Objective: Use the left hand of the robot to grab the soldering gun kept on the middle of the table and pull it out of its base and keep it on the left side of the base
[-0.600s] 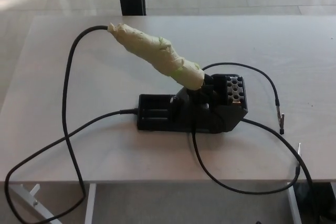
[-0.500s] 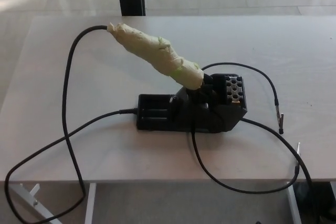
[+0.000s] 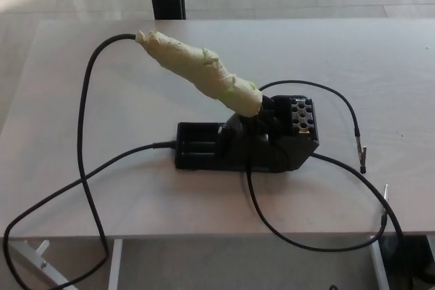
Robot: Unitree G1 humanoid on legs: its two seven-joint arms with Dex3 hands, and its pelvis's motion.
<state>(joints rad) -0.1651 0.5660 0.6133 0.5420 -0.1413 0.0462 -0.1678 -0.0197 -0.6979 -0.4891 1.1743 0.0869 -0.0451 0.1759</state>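
Tape-wrapped soldering gun seated tilted in black base, mid-table.

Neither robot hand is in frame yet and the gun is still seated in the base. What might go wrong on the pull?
The soldering gun sits tilted in the base, so a straight-up pull may drag the base. Its cable loops off the table's front edge and may snag. The tape-wrapped handle looks lumpy, so grip may slip.

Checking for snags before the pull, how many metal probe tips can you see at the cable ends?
2: one probe tip lies on the table right of the base; another probe tip lies nearer the front right edge. More may sit out of frame.
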